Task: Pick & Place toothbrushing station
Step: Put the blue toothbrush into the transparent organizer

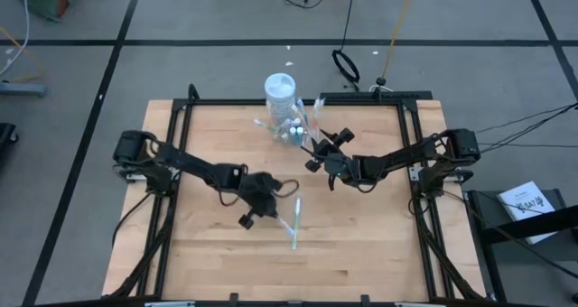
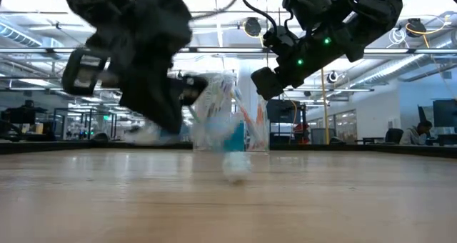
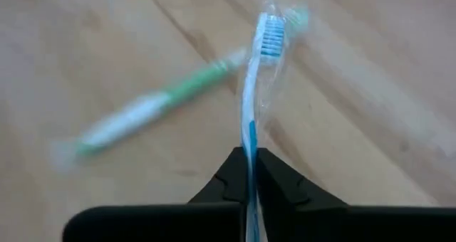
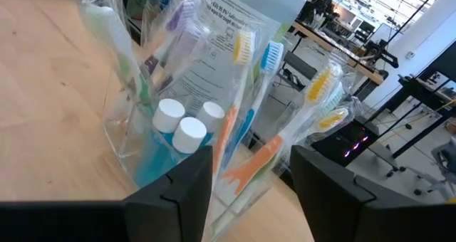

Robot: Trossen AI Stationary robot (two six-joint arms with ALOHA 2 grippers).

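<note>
left gripper (image 3: 251, 172) clamps blue toothbrush (image 3: 251, 100) (handle end hidden) | green toothbrush (image 3: 153, 107) blurred

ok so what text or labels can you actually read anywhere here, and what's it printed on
None can be read for certain.
Printed label on the jar behind the clear cup of toothbrushes: lines of small print, too blurred to read.
White sheet on the floor right of the table: a bold dark heading, too small to make out.
</note>
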